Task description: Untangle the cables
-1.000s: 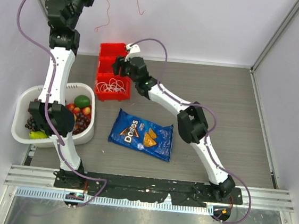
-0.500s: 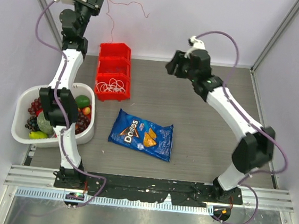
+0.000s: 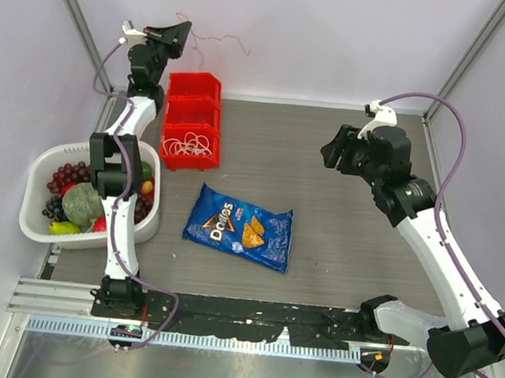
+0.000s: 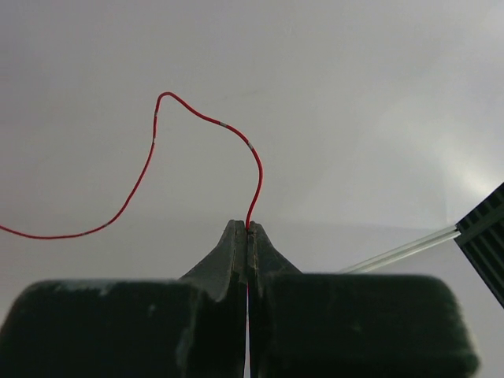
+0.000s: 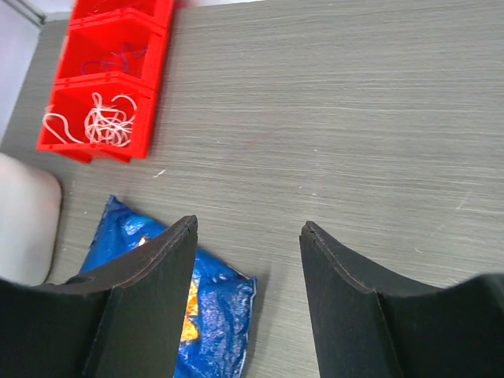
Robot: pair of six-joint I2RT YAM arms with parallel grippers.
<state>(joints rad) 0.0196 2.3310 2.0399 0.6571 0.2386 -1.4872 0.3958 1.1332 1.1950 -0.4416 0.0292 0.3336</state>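
Observation:
My left gripper (image 3: 184, 30) is raised at the back left, above the red bins, and is shut on a thin red cable (image 3: 216, 36). In the left wrist view the cable (image 4: 201, 116) rises from between the closed fingertips (image 4: 248, 228) and trails off to the left. White cables (image 3: 189, 144) lie curled in the front compartment of the red bin (image 3: 208, 163). They also show in the right wrist view (image 5: 106, 122), with a bluish cable (image 5: 118, 57) in the compartment behind. My right gripper (image 3: 332, 149) is open and empty above bare table on the right (image 5: 248, 224).
A blue chip bag (image 3: 239, 226) lies flat in the middle front, also below the right gripper's view (image 5: 213, 315). A white basket (image 3: 32, 218) with fruit stands at the left beside the left arm. The enclosure walls stand close behind the bins.
My right arm has swung away from the red bins to the right side of the table. My left gripper has moved right and down with the red cable still in it.

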